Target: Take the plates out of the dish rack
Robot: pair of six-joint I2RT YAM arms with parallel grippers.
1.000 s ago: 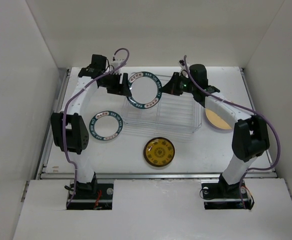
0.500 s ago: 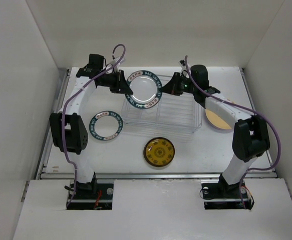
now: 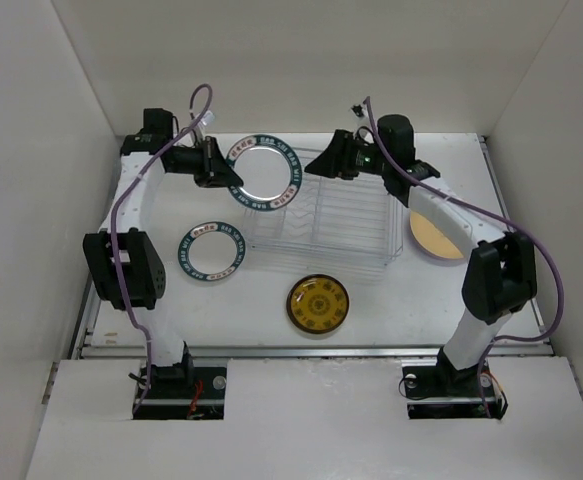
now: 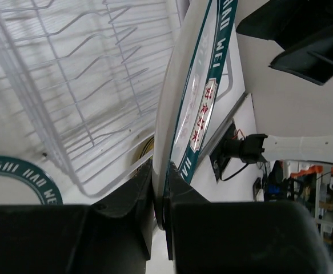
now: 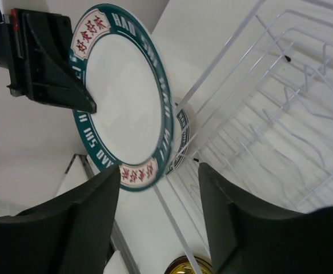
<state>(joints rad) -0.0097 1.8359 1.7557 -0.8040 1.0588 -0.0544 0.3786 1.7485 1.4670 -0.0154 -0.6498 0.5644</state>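
Observation:
A white plate with a dark teal rim (image 3: 264, 172) hangs in the air over the dish rack's (image 3: 323, 222) far left corner. My left gripper (image 3: 223, 176) is shut on its left edge; in the left wrist view the plate (image 4: 192, 91) stands edge-on between the fingers (image 4: 126, 200). My right gripper (image 3: 323, 165) is open just right of the plate and not touching it; its view shows the plate (image 5: 120, 97) beyond its spread fingers (image 5: 89, 205). A second teal-rimmed plate (image 3: 211, 251), a dark brown and yellow plate (image 3: 317, 304) and a tan plate (image 3: 437, 238) lie on the table.
The wire rack holds no plates that I can see. White walls close in the table on the left, right and far sides. The right arm's purple cable arcs over the rack's right end.
The right gripper has let go of the teal-rimmed plate and opened. The left gripper, shut on the plate, has carried it a little to the left.

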